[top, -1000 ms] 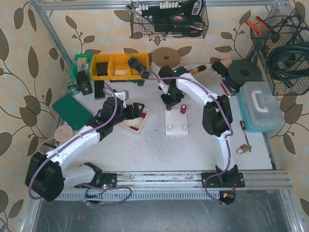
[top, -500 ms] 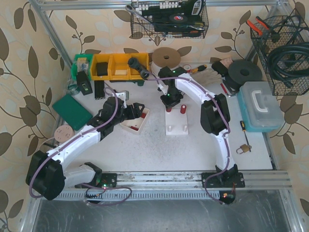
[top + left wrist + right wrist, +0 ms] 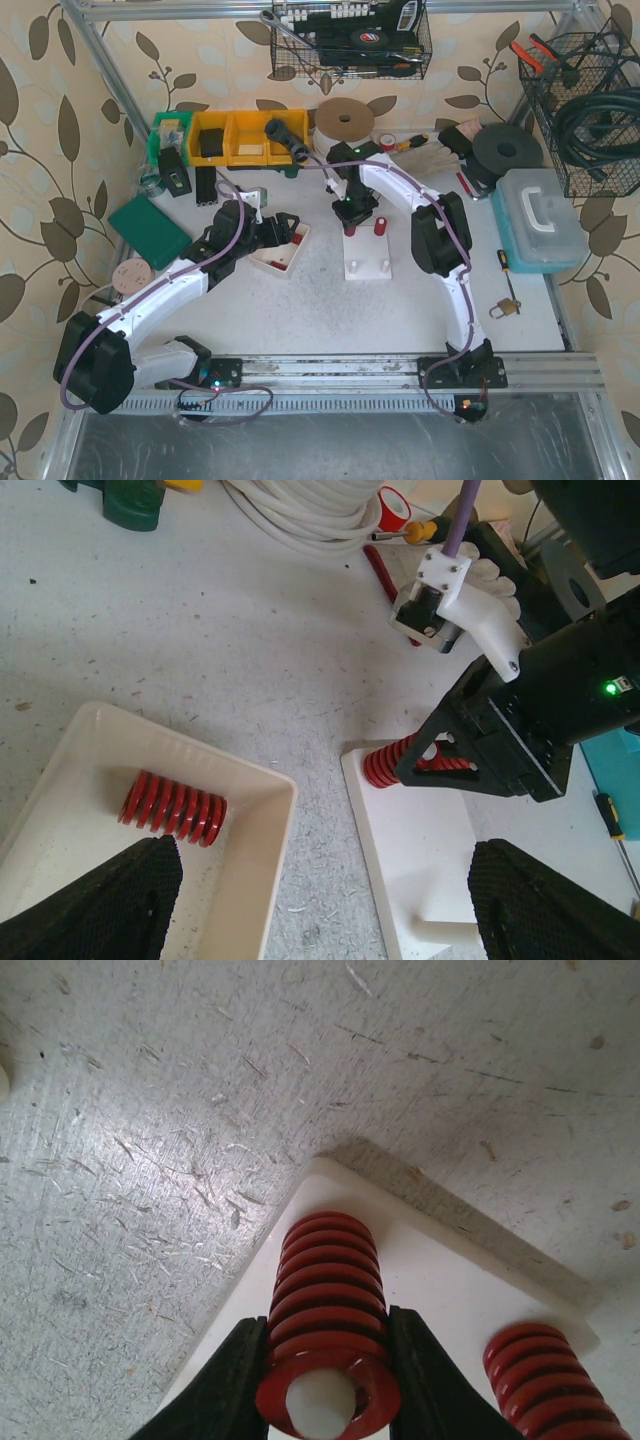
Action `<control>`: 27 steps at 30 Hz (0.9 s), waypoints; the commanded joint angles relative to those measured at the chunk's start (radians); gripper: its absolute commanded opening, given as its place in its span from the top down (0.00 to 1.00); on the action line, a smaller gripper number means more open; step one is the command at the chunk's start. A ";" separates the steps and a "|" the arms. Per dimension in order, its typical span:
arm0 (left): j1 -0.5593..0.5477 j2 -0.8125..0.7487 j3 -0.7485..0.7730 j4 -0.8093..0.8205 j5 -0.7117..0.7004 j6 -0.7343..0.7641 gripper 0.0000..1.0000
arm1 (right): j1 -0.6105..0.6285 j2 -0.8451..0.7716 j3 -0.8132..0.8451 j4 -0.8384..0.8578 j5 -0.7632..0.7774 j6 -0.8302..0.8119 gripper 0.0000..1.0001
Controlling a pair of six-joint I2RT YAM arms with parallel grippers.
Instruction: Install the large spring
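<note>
right arm (image 3: 400, 190) seemingly lower, large spring (image 3: 325, 1300) in jaws

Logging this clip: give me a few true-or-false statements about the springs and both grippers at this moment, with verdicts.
1. The right gripper grips a red spring that sits over a white peg. True.
2. The white tray holds nothing. False: two loose springs lie in it.
3. The left gripper holds a spring. False: it is open and empty, above the tray.
4. A second spring stands on the base plate. True.
</note>
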 commanded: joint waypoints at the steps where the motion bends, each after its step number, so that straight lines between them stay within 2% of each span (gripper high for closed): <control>1: 0.013 -0.002 0.026 0.012 -0.021 -0.003 0.18 | -0.001 0.029 0.026 -0.026 -0.024 -0.011 1.00; 23: 0.013 -0.003 0.024 0.017 -0.024 -0.003 0.18 | -0.002 0.061 0.057 -0.060 -0.009 -0.009 1.00; 26: 0.013 -0.007 0.021 0.021 -0.025 -0.003 0.18 | -0.002 0.053 0.062 -0.062 0.013 0.000 0.78; 27: 0.013 -0.008 0.019 0.020 -0.026 -0.003 0.18 | -0.001 0.050 0.065 -0.061 0.017 0.002 0.67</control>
